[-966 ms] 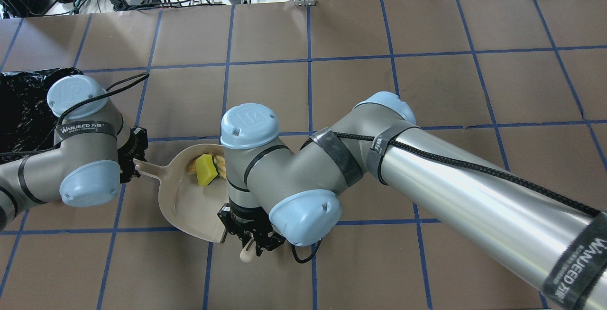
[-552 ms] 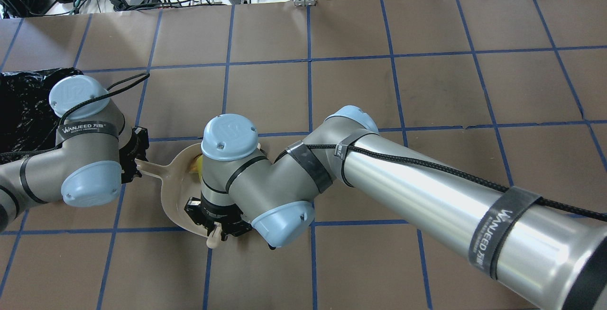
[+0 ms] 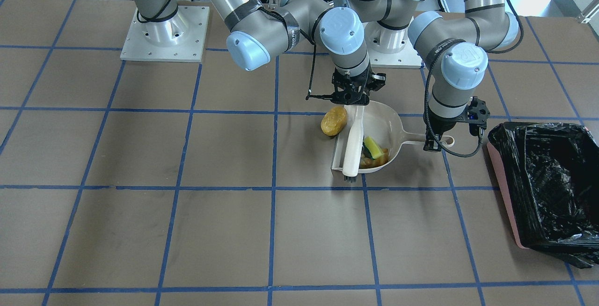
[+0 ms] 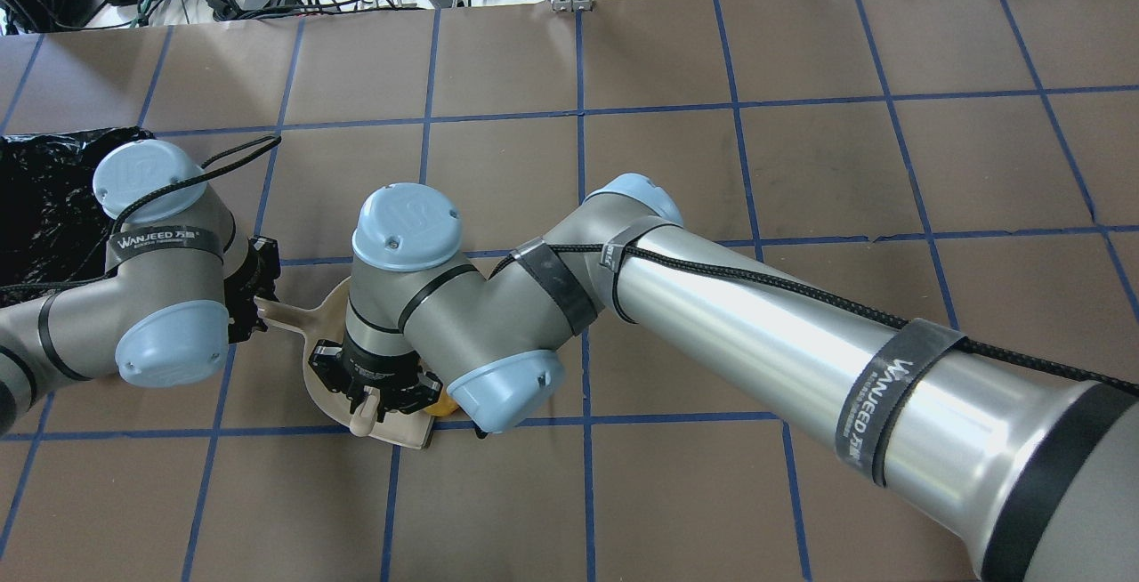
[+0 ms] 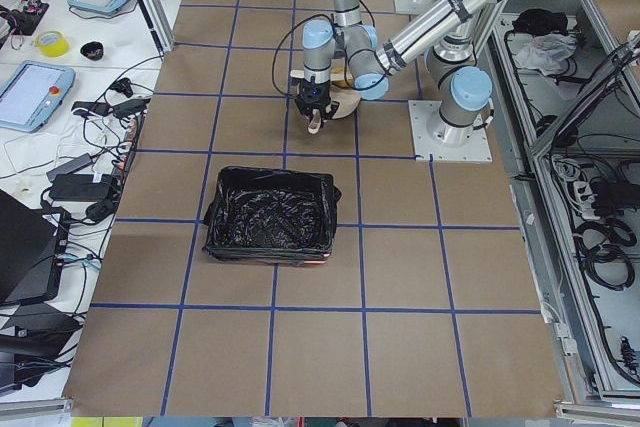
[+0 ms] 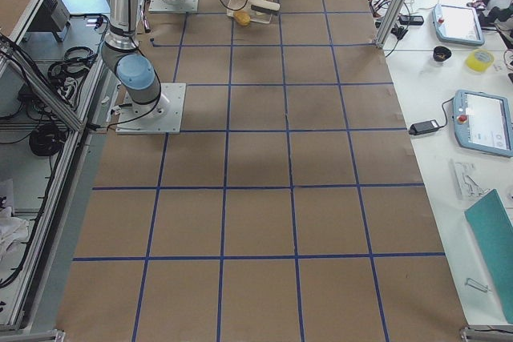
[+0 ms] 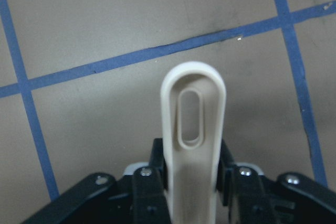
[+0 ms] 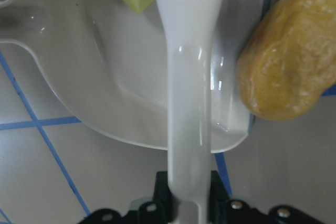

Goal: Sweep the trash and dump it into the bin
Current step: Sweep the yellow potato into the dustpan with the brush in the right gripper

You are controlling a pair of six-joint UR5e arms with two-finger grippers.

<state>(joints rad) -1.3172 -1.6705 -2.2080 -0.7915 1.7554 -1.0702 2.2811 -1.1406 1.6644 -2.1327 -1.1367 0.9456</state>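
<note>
My left gripper (image 3: 437,143) is shut on the handle (image 7: 193,129) of a beige dustpan (image 3: 390,123) that lies on the table. My right gripper (image 3: 354,100) is shut on a white brush (image 3: 352,144), which lies across the pan's open mouth. The yellow sponge with a green side (image 3: 373,147) and the tan croissant-like piece (image 3: 376,159) are inside the pan. The golden-brown potato (image 3: 333,120) sits on the table just outside the pan's lip and also shows in the right wrist view (image 8: 286,56). The pink bin with a black bag (image 3: 543,184) stands beyond the left arm.
The table is brown paper with a blue tape grid. In the overhead view the right arm covers most of the pan, and only the pan's handle, left edge and front corner (image 4: 405,432) show. Both arm bases (image 3: 164,30) stand at the robot's side of the table.
My right arm has swung toward the left arm and carried the brush across the pan; it now hides the sponge in the overhead view. The left arm and pan handle have stayed put.
</note>
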